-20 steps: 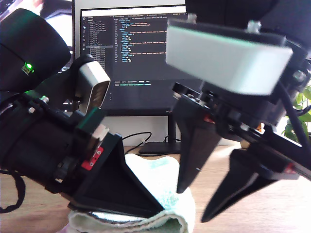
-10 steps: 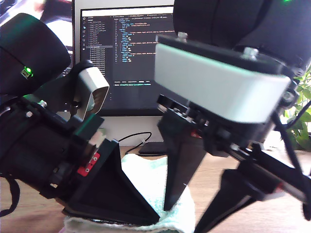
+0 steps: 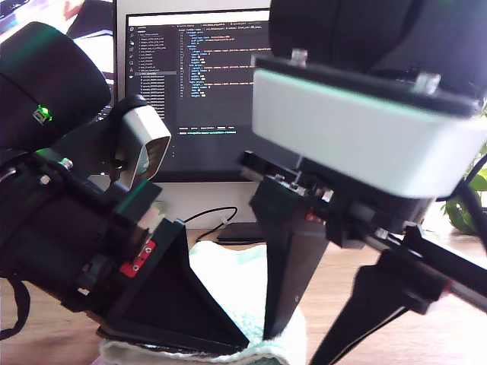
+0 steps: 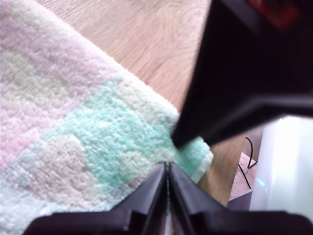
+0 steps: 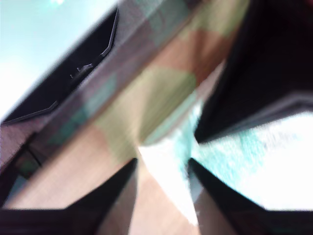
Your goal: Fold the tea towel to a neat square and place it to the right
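Tea towel [image 4: 88,137] pinched in first gripper [image 4: 167,169] jaws; second gripper [image 5: 164,164] jaws spread, monitor [image 3: 198,84] behind

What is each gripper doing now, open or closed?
My first gripper: closed, over the tea towel; a grip on it cannot be told.
My second gripper: open, holding nothing.

monitor [image 3: 198,91] code text, too small to read

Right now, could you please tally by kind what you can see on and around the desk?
Tea towel: 1
Grippers: 2, my first gripper and my second gripper
Monitor: 1
Potted plant: 1
Total: 5
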